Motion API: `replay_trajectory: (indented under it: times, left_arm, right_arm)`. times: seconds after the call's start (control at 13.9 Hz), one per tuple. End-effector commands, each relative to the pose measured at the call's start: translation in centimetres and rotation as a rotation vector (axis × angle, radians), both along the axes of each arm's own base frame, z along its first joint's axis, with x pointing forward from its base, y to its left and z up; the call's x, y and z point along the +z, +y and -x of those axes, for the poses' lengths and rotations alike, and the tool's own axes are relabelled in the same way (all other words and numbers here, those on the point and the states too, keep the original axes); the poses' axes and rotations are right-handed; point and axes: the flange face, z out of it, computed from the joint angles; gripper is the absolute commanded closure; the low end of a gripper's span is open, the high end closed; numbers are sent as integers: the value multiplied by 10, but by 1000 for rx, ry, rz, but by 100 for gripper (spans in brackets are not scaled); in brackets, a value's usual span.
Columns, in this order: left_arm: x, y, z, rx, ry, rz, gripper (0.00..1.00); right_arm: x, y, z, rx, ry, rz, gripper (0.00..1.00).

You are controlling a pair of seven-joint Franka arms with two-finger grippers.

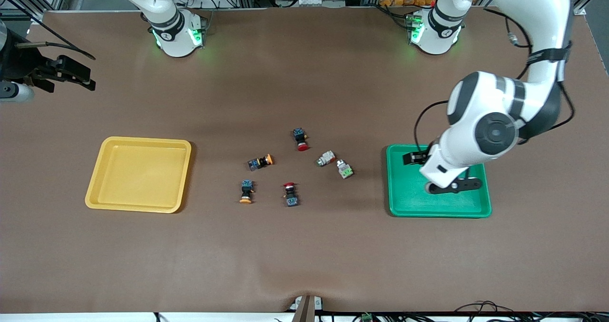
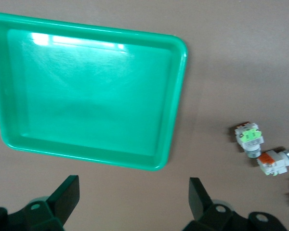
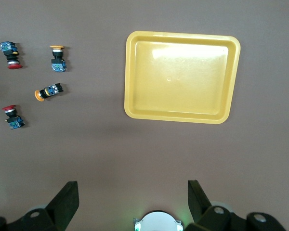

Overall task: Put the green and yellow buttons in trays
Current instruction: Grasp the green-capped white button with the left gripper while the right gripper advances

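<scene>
The yellow tray (image 1: 138, 174) lies toward the right arm's end and the green tray (image 1: 404, 193) toward the left arm's end; what shows of both is empty. Between them lie two whitish-silver green buttons (image 1: 326, 158) (image 1: 345, 169) and two yellow-capped buttons (image 1: 260, 161) (image 1: 246, 191). My left gripper (image 1: 454, 186) hangs open and empty over the green tray (image 2: 86, 91), with the green buttons (image 2: 249, 138) (image 2: 274, 161) off to the side. My right gripper (image 1: 71, 72) waits open and empty over the bare table, apart from the yellow tray (image 3: 183, 77) and the yellow-capped buttons (image 3: 57, 57) (image 3: 47, 91).
Two red-capped black switches (image 1: 300, 139) (image 1: 290, 194) lie among the buttons, also in the right wrist view (image 3: 9, 54) (image 3: 12, 118). The arm bases (image 1: 178, 32) (image 1: 435, 27) stand at the table's edge farthest from the front camera.
</scene>
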Motion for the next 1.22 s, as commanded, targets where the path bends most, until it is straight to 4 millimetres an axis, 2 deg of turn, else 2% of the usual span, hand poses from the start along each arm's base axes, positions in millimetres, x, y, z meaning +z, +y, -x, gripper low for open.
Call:
replay_trajectory:
  times: [0.0,0.22,0.36,0.5,0.58,0.65,0.72,0.94,1.15]
  left_arm:
    - [-15,-16,-8,21,-29,33,0]
    - [-37,-38,-15,87,-71,88,0]
    - [-54,-68,-9,71,-92,94,0]
    - [-74,-81,-10,118,-111,102,0]
    - [-88,-85,-12,165,-129,109,0]
    - [-102,-107,-3,189,-126,106,0]
    - [-117,-126,7,212,-113,91,0]
    - [-153,-132,12,281,-106,92,0]
    - [-180,-159,25,327,-118,94,0]
  right_arm:
    - [0,-5,1,-5,10,11,0]
    - [-5,-13,-4,-16,19,10,0]
    - [-6,-8,-5,-10,16,-6,0]
    - [-20,10,-11,24,44,-4,0]
    - [-35,27,-19,54,68,-1,0]
    - [-49,39,-25,65,94,6,0]
    - [-53,44,-27,84,99,3,0]
    - [-64,35,-32,56,123,13,0]
    - [-76,32,-39,62,133,18,0]
